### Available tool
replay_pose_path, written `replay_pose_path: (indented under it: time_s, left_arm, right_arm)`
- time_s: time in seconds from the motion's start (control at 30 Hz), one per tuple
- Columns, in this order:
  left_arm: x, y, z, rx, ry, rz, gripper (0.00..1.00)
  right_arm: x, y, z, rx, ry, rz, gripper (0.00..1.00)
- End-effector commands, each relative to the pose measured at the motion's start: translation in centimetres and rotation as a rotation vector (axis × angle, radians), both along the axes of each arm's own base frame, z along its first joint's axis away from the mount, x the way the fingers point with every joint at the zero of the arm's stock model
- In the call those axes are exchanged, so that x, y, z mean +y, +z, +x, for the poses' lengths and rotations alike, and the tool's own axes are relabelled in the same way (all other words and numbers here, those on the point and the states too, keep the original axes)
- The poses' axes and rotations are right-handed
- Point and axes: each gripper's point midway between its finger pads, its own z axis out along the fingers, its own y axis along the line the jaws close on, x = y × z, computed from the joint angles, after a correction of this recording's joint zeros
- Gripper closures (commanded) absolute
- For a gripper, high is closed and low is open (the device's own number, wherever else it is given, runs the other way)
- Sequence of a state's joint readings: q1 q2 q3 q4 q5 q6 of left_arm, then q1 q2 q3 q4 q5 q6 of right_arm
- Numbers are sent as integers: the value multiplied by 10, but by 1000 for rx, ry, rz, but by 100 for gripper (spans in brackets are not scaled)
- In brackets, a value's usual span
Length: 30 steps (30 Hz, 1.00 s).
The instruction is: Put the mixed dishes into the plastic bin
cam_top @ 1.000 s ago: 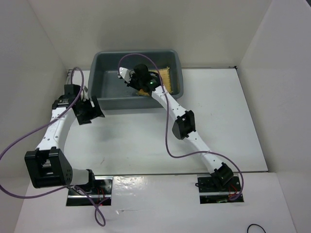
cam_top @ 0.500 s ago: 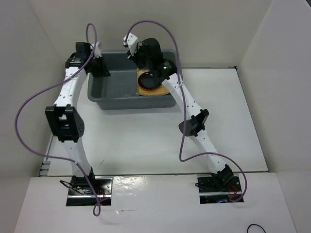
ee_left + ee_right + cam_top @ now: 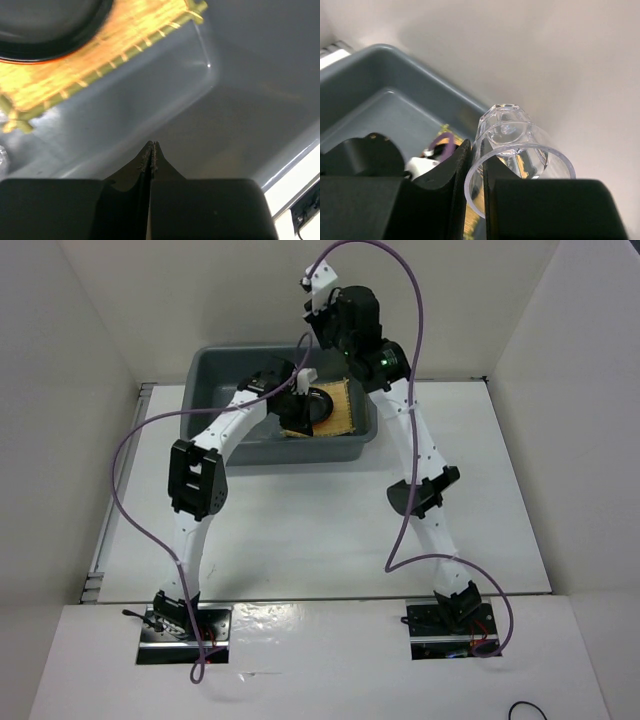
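1. Where the left arm reaches down into the grey bin, the left pincer is closed tight on nothing. Its tips are pressed together over the bin's bare floor, near a rounded inside corner.
2. The bin sits at the far side of the white worktop, close to the back wall.
3. The woven mat lies in the right half of the bin. In the left wrist view its fringed edge runs just ahead of the closed tips, apart from them.
4. The black bowl sits on the mat. A thin orange rim of the plate peeks out beneath the bowl, so the plate is between bowl and mat.
5. The right arm is raised high over the bin's far right corner.
6. The right pincer grips a clear glass cup by its rim, one finger outside the wall and one inside. The cup's mouth faces the wrist camera and its base points away.
7. The cup is held in the air, clear of the bin, whose rim and inside show below it in the right wrist view.
8. From overhead the cup itself is too faint to make out.
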State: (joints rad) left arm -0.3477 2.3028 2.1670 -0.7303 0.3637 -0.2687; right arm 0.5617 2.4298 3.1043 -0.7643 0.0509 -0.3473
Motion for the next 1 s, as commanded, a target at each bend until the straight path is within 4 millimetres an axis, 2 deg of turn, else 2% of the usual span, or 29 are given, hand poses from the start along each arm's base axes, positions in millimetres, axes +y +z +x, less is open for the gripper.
replay_pose_path:
  time_s: [0.0,0.03,0.1,0.2,0.23,0.27,0.33,0.47,0.63,0.67,0.7,0.77,0.8,0.87,0.9,0.93,0.97]
  left_arm:
    - [14,3,12,-4,71,9,100]
    - [17,-4,10,13,86,21,100]
    - [21,-2,7,12,117,31,100]
    - [37,-11,-3,34,186,91,100]
    - [41,-7,-4,24,197,102,100]
    - [43,-17,-10,50,196,115,100]
    - [46,-15,-8,42,200,103,100]
    - [45,-24,-21,94,191,96,100]
    - [38,-11,-51,127,188,68,100]
    - [36,-19,-65,159,182,79,100]
    - [31,-9,-72,147,174,60,100]
    - [28,-8,-86,166,184,51,100]
    - [33,-10,-100,187,193,56,100]
    - [22,-10,-120,211,176,44,100]
    - [22,-2,-129,204,174,35,100]
    - [26,-12,-140,231,182,45,100]
    - [17,-13,-151,242,170,41,100]
  right_arm:
    - [-40,68,-27,-92,-71,81,100]
    - [-40,68,-27,-92,-71,81,100]
    - [-50,74,-31,-88,-94,90,100]
    - [-57,74,-32,-75,-104,93,100]
    - [-57,74,-32,-75,-104,93,100]
    - [-57,79,-36,-77,-94,108,100]
    - [-57,76,-36,-69,-94,103,100]
    - [-62,77,-34,-74,-103,94,100]
    - [-58,79,-35,-81,-84,99,100]
    - [-58,79,-35,-81,-84,100,100]
    - [-55,74,-32,-73,-72,95,100]
    - [-58,74,-31,-73,-71,95,100]
    - [-56,74,-31,-68,-62,103,100]
    - [-54,71,-33,-60,-50,99,100]
    - [-52,71,-33,-54,-39,108,100]
    - [-52,68,-34,-44,-40,102,100]
    - [-50,68,-35,-38,-28,110,100]
